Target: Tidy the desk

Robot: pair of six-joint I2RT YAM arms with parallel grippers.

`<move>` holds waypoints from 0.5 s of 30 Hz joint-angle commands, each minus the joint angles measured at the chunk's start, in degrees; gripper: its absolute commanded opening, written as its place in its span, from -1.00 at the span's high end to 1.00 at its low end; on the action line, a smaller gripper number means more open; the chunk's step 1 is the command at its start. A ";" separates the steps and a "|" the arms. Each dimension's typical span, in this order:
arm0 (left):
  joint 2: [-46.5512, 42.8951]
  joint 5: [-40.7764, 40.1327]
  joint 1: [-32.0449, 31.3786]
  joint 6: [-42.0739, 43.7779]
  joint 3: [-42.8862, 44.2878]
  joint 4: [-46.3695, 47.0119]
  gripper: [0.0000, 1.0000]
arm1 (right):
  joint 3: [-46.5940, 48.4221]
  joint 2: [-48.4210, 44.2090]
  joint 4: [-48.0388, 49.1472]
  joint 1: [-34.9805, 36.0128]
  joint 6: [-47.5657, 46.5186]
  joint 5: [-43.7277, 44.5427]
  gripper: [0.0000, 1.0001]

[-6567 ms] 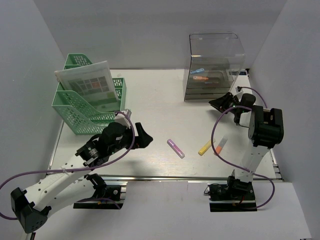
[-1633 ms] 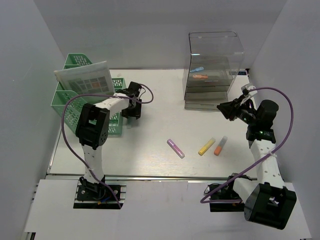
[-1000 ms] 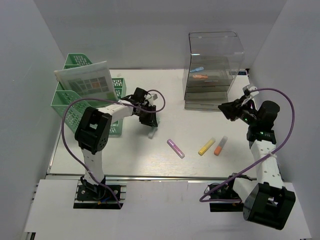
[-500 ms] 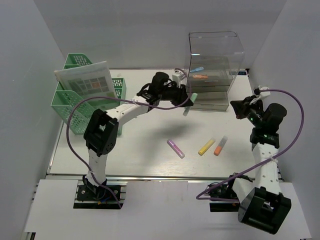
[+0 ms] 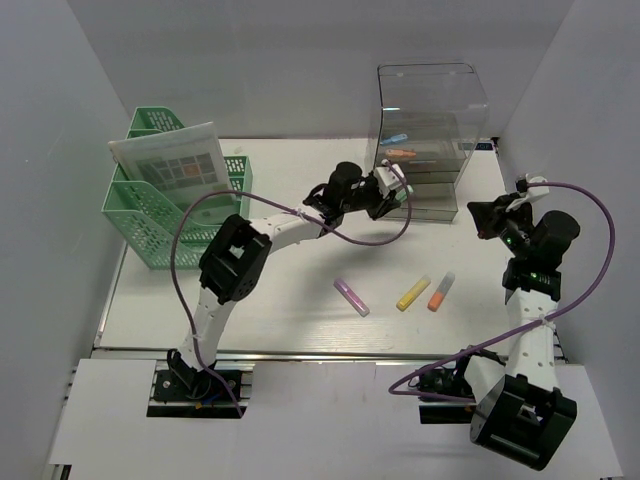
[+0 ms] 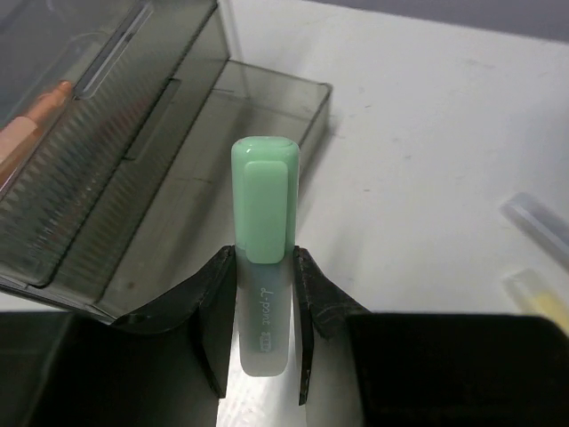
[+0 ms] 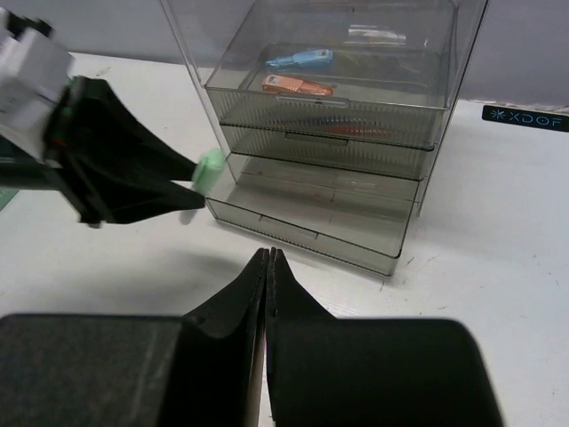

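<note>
My left gripper (image 6: 264,298) is shut on a mint-green highlighter (image 6: 264,191), cap pointing forward. It hovers at the front left of the smoky transparent drawer unit (image 5: 425,140), just above its pulled-out bottom drawer (image 6: 227,169). In the top view the left gripper (image 5: 388,197) reaches far across the white desk (image 5: 280,300). My right gripper (image 7: 268,258) is shut and empty, off to the right of the unit, where the top view also shows the right gripper (image 5: 474,210). The right wrist view catches the green highlighter (image 7: 211,169) tip at the drawer's corner.
Purple (image 5: 351,297), yellow (image 5: 413,292) and orange (image 5: 440,292) highlighters lie loose on the desk's near middle. An orange pen (image 7: 298,85) and a blue pen (image 7: 298,59) lie in the upper drawers. Green mesh file baskets (image 5: 160,225) holding a booklet (image 5: 172,165) stand at the left.
The left arm carried the green highlighter from beside the green baskets across to the drawer unit. The right gripper closed and drew back slightly to the right.
</note>
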 commanded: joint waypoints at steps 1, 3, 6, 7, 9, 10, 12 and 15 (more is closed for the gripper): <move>2.66 -4.31 0.00 6.28 3.10 8.15 0.74 | 0.03 -0.57 2.58 -0.51 0.34 -1.84 1.00; 5.46 -6.24 -0.52 7.43 4.06 9.93 0.74 | -0.05 -0.57 2.67 -0.69 0.25 -1.85 1.00; 7.41 -7.92 -0.52 7.35 6.70 12.55 0.73 | -0.40 -0.48 3.02 -0.69 0.42 -2.11 1.00; 7.59 -8.01 -0.52 7.34 6.62 13.44 0.74 | -0.49 -0.57 3.02 -0.60 0.34 -2.37 1.00; 8.03 -8.27 -0.52 7.26 7.23 14.67 0.74 | -0.58 -0.48 3.28 -0.69 0.43 -2.64 1.00; 8.55 -8.27 -0.52 7.26 8.02 14.77 0.73 | -0.58 -0.40 3.28 -0.78 0.43 -2.81 1.00; 9.17 -7.92 -0.52 7.08 9.07 14.59 0.74 | -0.58 -0.22 3.20 -0.60 0.34 -2.81 1.00; 9.35 -6.26 -0.52 4.19 9.52 15.47 0.74 | -0.76 -0.22 3.28 -0.69 0.08 -2.81 1.00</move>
